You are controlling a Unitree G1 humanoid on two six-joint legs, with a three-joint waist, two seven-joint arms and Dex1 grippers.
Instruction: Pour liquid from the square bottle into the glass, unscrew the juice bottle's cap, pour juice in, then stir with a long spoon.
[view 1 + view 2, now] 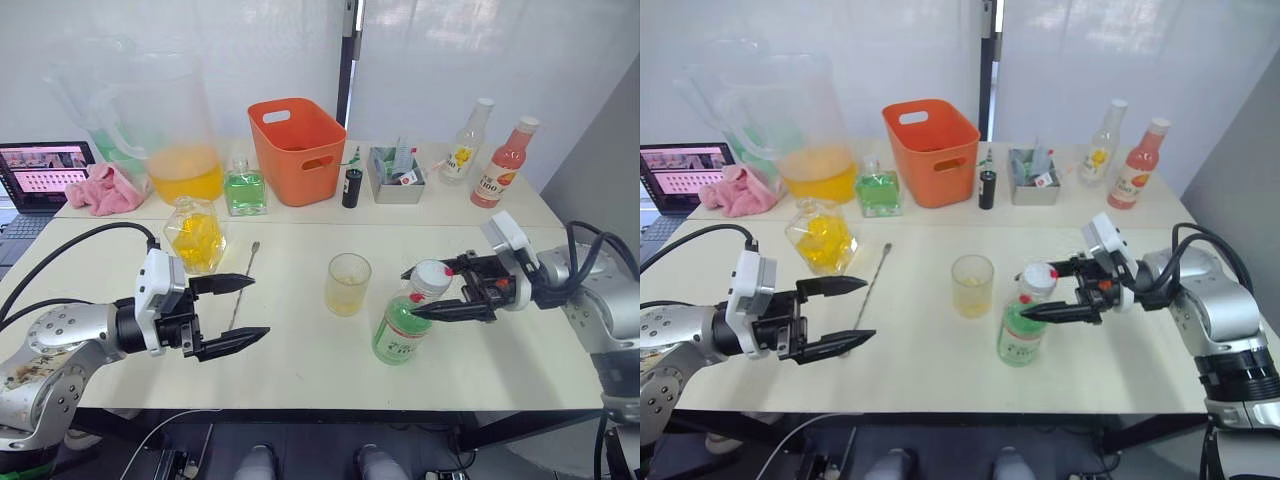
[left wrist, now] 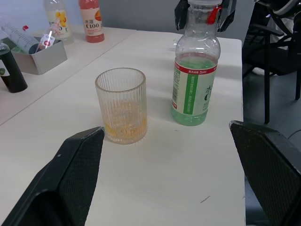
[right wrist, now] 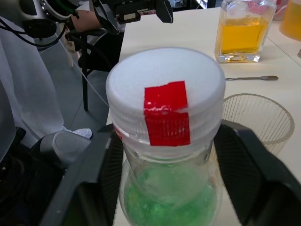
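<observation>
Bare table (image 1: 300,350) lies open between the left gripper (image 1: 228,312) and the glass (image 1: 348,284), with the spoon (image 1: 241,282) lying beneath the left gripper's fingers. The juice bottle (image 1: 405,318) stands just beside the glass, its cap between the right gripper (image 1: 428,290) fingers. The square bottle (image 1: 195,235) blocks the far left

Cream desk (image 1: 300,345) set with bottles, glass and spoon.
Near the middle: ribbed glass (image 1: 348,283), green juice bottle (image 1: 407,317) just beside it, long spoon (image 1: 243,277) and square bottle (image 1: 195,234) further left. Along the back: laptop (image 1: 40,175), pink cloth (image 1: 102,189), pitcher (image 1: 165,125), orange bin (image 1: 298,148), grey tray (image 1: 395,176), two tall bottles (image 1: 490,158).
</observation>
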